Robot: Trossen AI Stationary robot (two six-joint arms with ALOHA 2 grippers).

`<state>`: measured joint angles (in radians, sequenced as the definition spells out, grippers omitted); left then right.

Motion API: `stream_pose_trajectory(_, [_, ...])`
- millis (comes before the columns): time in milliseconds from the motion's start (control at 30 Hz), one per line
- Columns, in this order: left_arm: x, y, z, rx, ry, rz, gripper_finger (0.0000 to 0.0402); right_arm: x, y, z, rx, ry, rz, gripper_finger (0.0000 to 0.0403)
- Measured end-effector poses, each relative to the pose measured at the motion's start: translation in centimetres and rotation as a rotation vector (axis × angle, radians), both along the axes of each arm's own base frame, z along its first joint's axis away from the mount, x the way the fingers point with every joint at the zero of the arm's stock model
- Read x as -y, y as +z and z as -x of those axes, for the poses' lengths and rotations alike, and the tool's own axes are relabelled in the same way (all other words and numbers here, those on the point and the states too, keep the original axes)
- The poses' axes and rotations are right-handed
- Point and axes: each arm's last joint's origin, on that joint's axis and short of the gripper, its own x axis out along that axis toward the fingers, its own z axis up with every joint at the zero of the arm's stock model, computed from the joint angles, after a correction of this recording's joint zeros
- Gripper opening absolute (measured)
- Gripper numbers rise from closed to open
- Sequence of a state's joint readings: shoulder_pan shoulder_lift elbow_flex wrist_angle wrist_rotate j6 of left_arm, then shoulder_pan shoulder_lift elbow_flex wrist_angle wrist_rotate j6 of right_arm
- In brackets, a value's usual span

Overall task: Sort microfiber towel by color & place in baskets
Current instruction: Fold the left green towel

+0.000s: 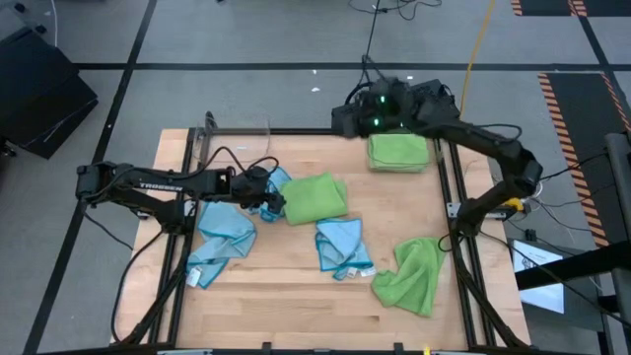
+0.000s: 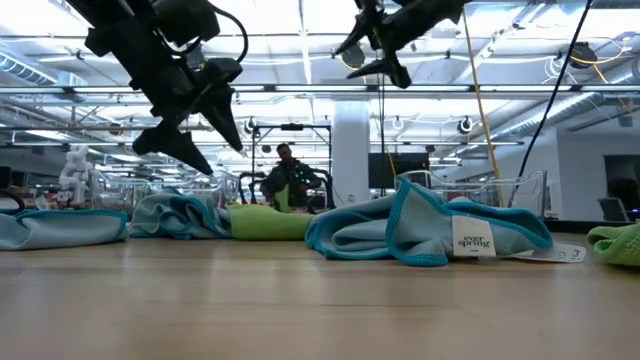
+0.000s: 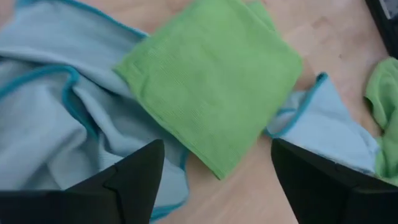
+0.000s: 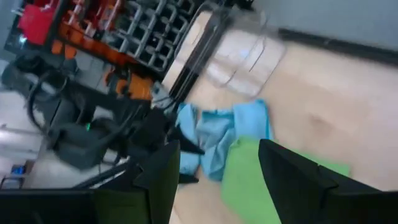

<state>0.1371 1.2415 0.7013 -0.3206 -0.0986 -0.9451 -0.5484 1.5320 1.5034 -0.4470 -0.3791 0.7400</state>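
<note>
Towels lie scattered on the counter point(image 1: 296, 296); the left claw point(image 1: 268, 195) hangs spread and empty just above a folded green towel point(image 1: 315, 196), a blue towel point(image 1: 225, 222) beside it; the right claw point(image 1: 347, 118) hovers released by the far edge, near the right basket point(image 1: 434, 156), which already holds a green towel point(image 1: 397, 151); the left basket point(image 1: 237, 136) looks empty; another blue towel point(image 1: 342, 245) and a crumpled green one point(image 1: 414, 274) wait nearer the front; sorting seems midway; next, probably, the left claw drops and clenches on cloth.
</note>
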Motion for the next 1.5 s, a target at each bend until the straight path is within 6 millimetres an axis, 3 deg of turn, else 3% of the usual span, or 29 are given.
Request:
stream_pose_trajectory(67, [0.0, 0.0, 0.0, -0.005, 0.019, -0.023, 0.0298, 1.3, 0.0, -0.5, -0.011, 0.006, -0.011, 0.0212])
stream_pose_trajectory(200, [-0.5, 0.0, 0.1, -0.007, 0.064, -0.039, 0.0286, 2.8, -1.9, -2.3, -0.076, 0.084, -0.121, 0.0213])
stream_pose_trajectory(433, [-1.5, -0.1, 0.5, -0.028, 0.138, -0.041, 0.0266, 2.6, -6.3, -5.0, -0.175, 0.232, -0.293, 0.0212])
stream_pose_trajectory(933, [-2.4, -0.1, 0.7, -0.036, 0.122, -0.052, 0.0262, 4.3, -13.3, -6.6, -0.341, 0.264, -0.357, 0.0213])
stream_pose_trajectory(1333, [-2.4, -0.1, 0.7, -0.026, 0.150, -0.027, 0.0262, 4.6, -15.4, -7.5, -0.347, 0.272, -0.392, 0.0214])
stream_pose_trajectory(1500, [-2.4, -0.1, 0.7, -0.023, 0.155, -0.022, 0.0262, 4.8, -16.3, -7.7, -0.368, 0.298, -0.376, 0.0243])
